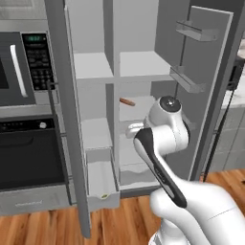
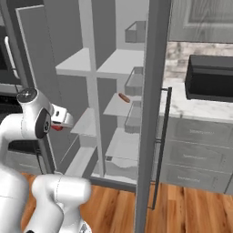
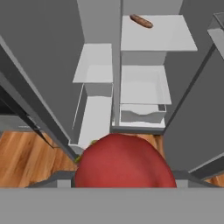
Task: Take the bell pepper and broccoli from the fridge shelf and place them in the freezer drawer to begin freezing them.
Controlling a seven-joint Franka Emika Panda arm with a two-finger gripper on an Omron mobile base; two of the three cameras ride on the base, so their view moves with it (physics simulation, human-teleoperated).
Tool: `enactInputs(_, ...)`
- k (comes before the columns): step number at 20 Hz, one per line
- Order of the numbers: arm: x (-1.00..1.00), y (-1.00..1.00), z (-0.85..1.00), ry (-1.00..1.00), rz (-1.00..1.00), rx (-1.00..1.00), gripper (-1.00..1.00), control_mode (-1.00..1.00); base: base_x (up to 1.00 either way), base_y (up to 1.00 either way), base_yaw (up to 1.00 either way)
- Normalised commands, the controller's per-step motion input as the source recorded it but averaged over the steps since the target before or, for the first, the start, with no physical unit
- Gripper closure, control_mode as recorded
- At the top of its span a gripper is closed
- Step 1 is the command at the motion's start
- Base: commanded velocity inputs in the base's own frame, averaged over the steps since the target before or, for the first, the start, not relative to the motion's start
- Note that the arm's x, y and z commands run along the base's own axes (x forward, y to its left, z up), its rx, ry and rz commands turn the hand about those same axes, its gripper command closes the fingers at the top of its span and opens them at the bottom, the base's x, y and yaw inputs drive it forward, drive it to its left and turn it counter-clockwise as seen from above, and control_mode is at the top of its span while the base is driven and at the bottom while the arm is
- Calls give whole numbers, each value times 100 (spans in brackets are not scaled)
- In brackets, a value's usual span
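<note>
Pincer (image 2: 58, 127) clamped on bell pepper (image 3: 124, 162), in front of freezer drawer (image 3: 95, 120), broccoli (image 1: 104, 196) inside drawer

Wood floor (image 1: 43, 225), marble counter (image 2: 191, 108)

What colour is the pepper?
Red. The pepper shows best in the hand view, big and close.

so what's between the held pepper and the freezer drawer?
Only open air. In the hand view the pepper sits in the gripper, in front of the pulled-out freezer drawer, with a green bit, likely broccoli, at its front.
</note>
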Motion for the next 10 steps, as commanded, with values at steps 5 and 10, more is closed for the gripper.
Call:
enactInputs(5,0,0,0,0,0,0,100,100,4,28,20)
enactInputs(10,0,0,0,0,0,0,100,100,19,4,14)
